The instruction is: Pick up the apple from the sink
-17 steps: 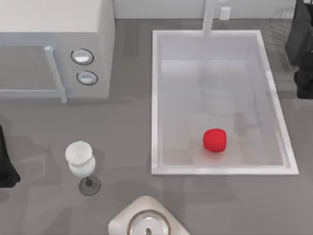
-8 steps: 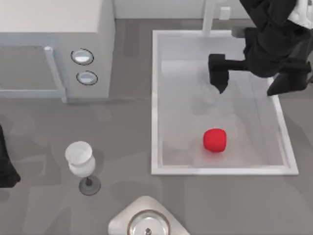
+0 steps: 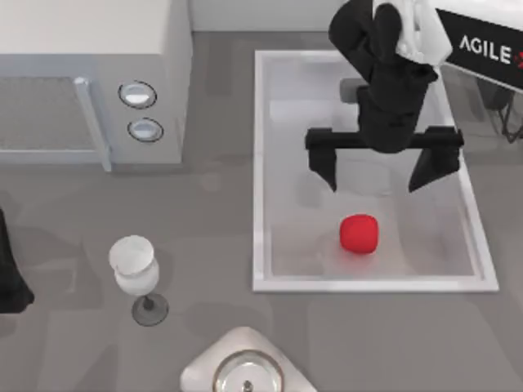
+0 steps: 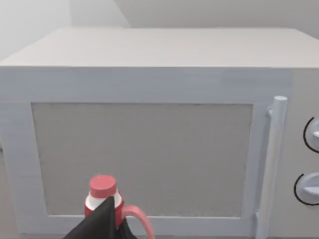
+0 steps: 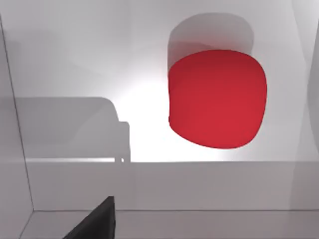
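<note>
Apple [image 3: 359, 233] sits on the pale floor of the sink [image 3: 260, 163], toward the near end and a little right of the middle. I see nothing touching it. In the right wrist view the apple [image 5: 218, 98] is a big red ball with its shadow beside it on the white floor.

My right gripper [image 3: 382, 167] hangs over the sink, just on the far side of the apple, with its two black fingers spread wide, wider than the apple. Nothing stands between the fingers and the apple.

Left of the sink is a grey-white microwave [image 3: 90, 73] with two round knobs [image 3: 137, 95]. Near that, on the grey table [image 3: 204, 229], a wine glass [image 3: 136, 273] stands upright, well apart from the sink. A round metal thing [image 3: 245, 371] sits at the near edge.

My left arm [image 3: 10, 269] is parked at the far left edge of the table; I cannot tell how its jaws stand. Its wrist view faces the microwave door [image 4: 142, 159], with a red-capped bottle [image 4: 103, 196] in front.
</note>
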Tool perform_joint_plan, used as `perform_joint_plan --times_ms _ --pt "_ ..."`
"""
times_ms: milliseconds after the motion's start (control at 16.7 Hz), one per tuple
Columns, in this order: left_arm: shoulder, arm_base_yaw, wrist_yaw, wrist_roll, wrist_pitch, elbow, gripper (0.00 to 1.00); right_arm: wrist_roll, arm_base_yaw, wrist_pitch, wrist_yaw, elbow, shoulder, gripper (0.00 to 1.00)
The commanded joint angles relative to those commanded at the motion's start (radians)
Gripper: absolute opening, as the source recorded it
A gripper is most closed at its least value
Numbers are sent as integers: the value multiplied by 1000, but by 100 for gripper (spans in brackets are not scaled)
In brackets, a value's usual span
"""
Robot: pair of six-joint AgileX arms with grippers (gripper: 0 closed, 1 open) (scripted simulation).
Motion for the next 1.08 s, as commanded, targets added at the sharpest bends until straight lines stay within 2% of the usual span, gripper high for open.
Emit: perform_joint_plan --times_ms 420,840,1080 --pt "0 0 0 0 0 0 100 -1 -5 41 0 -25 21 100" --pt "0 0 0 0 0 0 100 2 -1 383 2 -171 195 100" --pt "0 0 0 0 0 0 100 4 1 456 3 -209 247 100"
